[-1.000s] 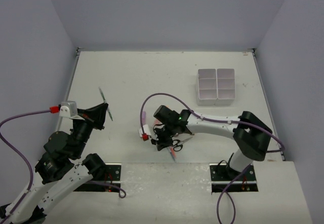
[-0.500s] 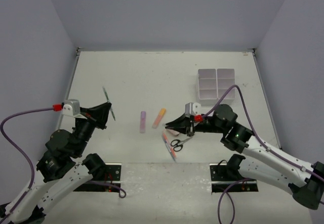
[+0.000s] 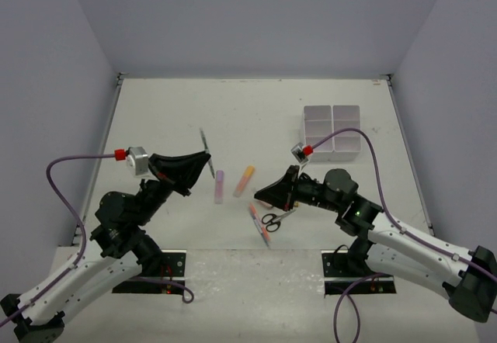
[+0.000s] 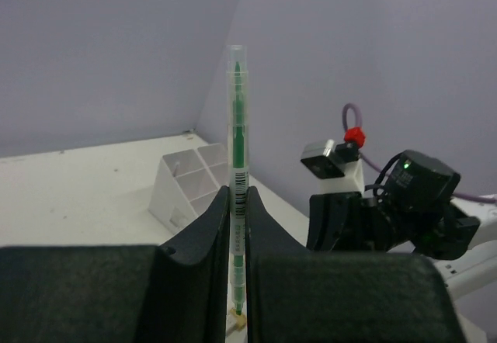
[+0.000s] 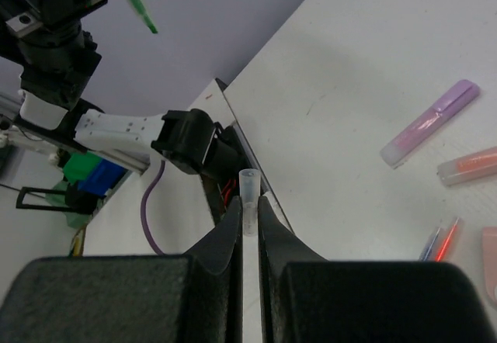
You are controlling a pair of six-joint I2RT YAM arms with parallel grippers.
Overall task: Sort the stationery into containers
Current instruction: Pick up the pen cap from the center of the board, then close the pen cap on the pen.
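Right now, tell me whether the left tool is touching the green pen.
Touching. The left wrist view shows the green pen pinched upright between the two fingers of the left tool, with no gap.

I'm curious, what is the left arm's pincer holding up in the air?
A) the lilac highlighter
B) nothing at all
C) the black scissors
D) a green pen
D: the left wrist view shows a green pen clamped upright in the left pincer, while the scissors and the lilac highlighter lie on the table.
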